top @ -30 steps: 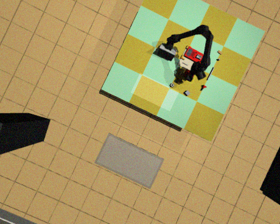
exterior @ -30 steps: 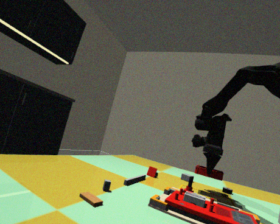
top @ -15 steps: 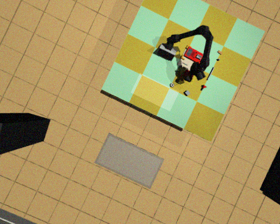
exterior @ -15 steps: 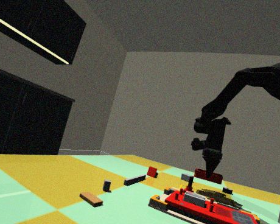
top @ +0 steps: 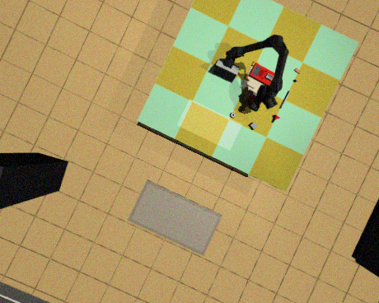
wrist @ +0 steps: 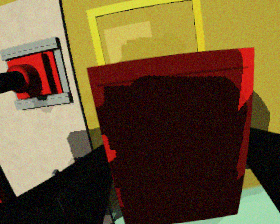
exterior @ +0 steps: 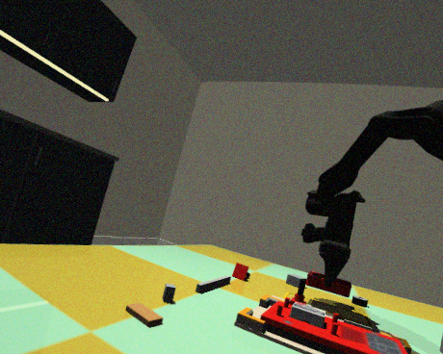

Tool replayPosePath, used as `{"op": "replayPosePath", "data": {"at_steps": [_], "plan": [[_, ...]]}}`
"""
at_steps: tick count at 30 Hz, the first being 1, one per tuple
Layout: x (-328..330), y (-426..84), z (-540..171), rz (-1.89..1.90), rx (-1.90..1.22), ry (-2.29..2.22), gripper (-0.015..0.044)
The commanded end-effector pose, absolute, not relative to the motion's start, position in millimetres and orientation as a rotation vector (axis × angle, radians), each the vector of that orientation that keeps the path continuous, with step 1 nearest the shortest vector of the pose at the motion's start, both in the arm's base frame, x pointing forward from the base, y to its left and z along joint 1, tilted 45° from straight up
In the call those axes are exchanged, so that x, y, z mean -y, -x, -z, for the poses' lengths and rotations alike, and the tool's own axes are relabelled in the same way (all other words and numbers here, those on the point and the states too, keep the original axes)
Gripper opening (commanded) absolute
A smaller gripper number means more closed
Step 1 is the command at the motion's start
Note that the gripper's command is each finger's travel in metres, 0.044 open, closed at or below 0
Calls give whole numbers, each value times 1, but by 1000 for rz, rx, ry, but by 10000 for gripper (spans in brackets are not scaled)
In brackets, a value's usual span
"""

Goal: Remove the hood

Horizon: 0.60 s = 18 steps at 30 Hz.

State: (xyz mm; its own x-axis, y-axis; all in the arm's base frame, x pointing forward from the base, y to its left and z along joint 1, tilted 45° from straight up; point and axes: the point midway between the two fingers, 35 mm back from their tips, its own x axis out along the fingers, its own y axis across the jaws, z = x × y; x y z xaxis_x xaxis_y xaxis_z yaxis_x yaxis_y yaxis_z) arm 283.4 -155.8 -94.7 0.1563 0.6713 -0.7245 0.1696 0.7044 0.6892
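Observation:
The red hood [exterior: 314, 280] [wrist: 173, 150] is between the fingers of my gripper [exterior: 331, 284] [wrist: 174, 142], which is shut on it. The hood is held off the car, a little above the table, with its top face mostly in shadow. The marked area, a yellow outline [wrist: 95, 40], lies on the table beyond the hood in the wrist view; the hood hides its near part. The toy car [top: 261, 74] [exterior: 347, 332] [wrist: 21, 135], red on a cream chassis, stands beside it, to the left in the wrist view. In the top view the arm hides the hood.
Loose pieces lie around the car: a tan block [exterior: 144, 315], a small grey block [exterior: 169, 292], a black bar [exterior: 213, 285] and a red wedge [exterior: 241, 271]. A grey block [exterior: 294, 280] lies behind the car. A dark upright peg [exterior: 301, 289] rises from the car near the hood.

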Motion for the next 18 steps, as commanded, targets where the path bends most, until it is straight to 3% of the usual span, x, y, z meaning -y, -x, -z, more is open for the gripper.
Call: {"op": "replayPosePath", "data": {"at_steps": [1,18], "plan": [[150,-283,98,-417,-1399,-767,0],[139,-284,108,-419,-1399,-768,0]]}}
